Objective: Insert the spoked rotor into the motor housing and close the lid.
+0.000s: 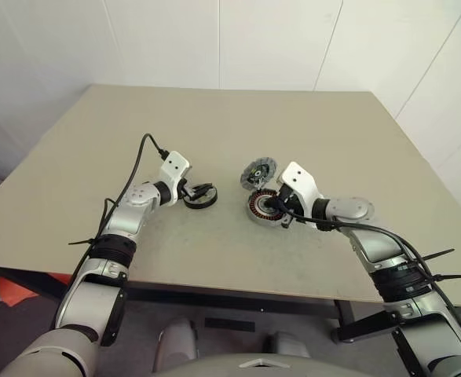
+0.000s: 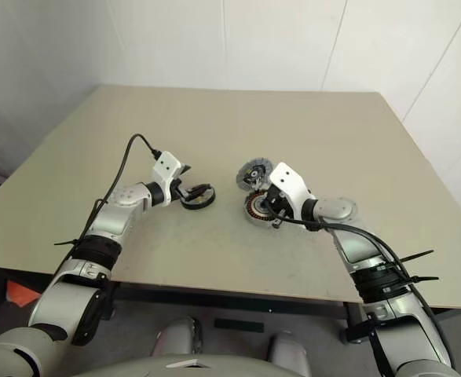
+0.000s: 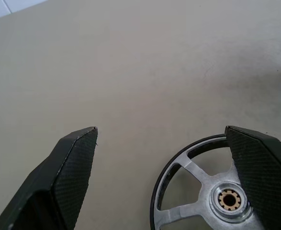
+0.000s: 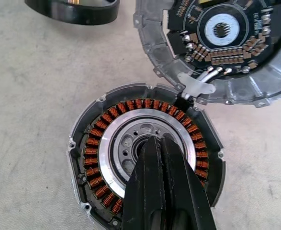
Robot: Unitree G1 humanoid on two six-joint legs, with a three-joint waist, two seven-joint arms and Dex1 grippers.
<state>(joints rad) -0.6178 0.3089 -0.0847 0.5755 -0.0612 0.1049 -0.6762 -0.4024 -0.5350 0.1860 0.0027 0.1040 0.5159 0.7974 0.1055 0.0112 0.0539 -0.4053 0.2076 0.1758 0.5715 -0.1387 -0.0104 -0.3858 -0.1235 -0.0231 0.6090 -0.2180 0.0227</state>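
The spoked rotor (image 1: 201, 196) lies flat on the table, its silver spokes and brass hub (image 3: 229, 200) showing between the fingers of my left gripper (image 1: 192, 191). That gripper is open; one finger (image 3: 260, 167) hangs over the rotor's dark rim and the other stands clear of it. The motor housing (image 4: 95, 143) sits open with its ring of copper windings showing. My right gripper (image 4: 157, 140) is shut, its tips pointing into the housing's centre hole. The lid (image 4: 217, 48) rests against the housing's far rim, its dark circuit-board face showing.
The beige table (image 1: 214, 126) stretches bare beyond the parts, with its front edge close below both arms. White walls stand behind it. A cable runs along each forearm.
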